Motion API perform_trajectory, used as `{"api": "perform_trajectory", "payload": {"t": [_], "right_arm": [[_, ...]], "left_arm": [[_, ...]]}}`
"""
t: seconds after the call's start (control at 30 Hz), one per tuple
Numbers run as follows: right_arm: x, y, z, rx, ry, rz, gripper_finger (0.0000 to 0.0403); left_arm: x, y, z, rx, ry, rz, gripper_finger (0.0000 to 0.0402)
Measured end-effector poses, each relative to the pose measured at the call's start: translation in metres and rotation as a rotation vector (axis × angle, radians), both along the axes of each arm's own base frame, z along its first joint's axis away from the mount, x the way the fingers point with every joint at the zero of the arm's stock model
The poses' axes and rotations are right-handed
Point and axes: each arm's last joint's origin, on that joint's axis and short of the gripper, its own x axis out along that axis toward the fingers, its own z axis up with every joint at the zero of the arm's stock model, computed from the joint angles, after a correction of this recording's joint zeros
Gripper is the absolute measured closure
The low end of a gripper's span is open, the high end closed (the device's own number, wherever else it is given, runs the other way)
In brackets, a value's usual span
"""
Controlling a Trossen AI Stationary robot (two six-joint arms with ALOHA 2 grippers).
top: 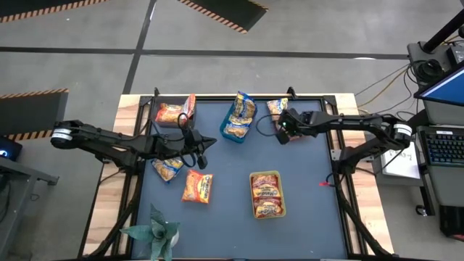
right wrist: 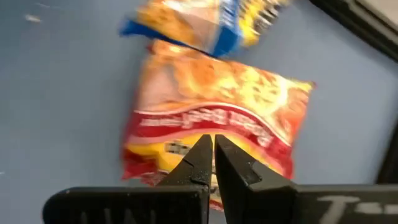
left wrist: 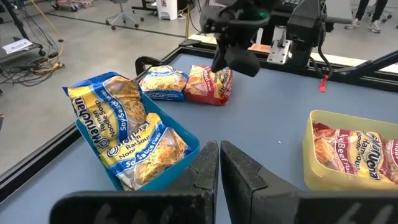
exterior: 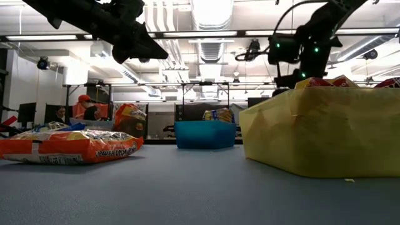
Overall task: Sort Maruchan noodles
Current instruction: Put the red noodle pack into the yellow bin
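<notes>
A red noodle packet (right wrist: pixel 211 124) lies flat on the blue mat near the far right corner, with a blue-and-yellow packet (top: pixel 277 106) at its far side. My right gripper (top: pixel 281 133) is shut and empty, and hovers above the red packet. It also shows in the left wrist view (left wrist: pixel 236 59). My left gripper (top: pixel 207 143) is shut and empty above the mat's left middle. A blue bin (top: pixel 239 116) holds blue-and-yellow packets. A yellow-green bin (top: pixel 267 194) holds red packets. An orange packet (top: pixel 197 186) and a blue-and-yellow packet (top: pixel 168 168) lie loose at the near left.
Orange packets (top: pixel 175 112) sit at the far left corner. A green plant-like thing (top: pixel 156 232) stands at the near left edge. A black frame (top: pixel 335 145) runs round the mat. Bare mat lies between the two bins.
</notes>
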Motion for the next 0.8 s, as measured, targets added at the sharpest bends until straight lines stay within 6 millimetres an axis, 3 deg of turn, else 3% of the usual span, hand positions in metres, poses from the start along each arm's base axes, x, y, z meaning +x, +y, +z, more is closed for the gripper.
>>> {"api": "perform_trajectory", "payload": {"t": [0.37,0.63,0.8], "right_arm": [[-0.003,-0.004,-0.006,-0.020,-0.029,-0.057,0.0394],[-0.007,-0.001,-0.023,-0.031,-0.070,-0.067,0.0394],[-0.003,0.004,-0.028,0.081,-0.182,-0.060,0.0394]], "left_arm": [[0.000,0.000,0.000,0.000,-0.004,0.001,0.0402],[0.000,0.000,0.000,0.000,-0.004,0.001,0.0402],[0.000,0.000,0.001,0.000,-0.006,0.001,0.0402]]}}
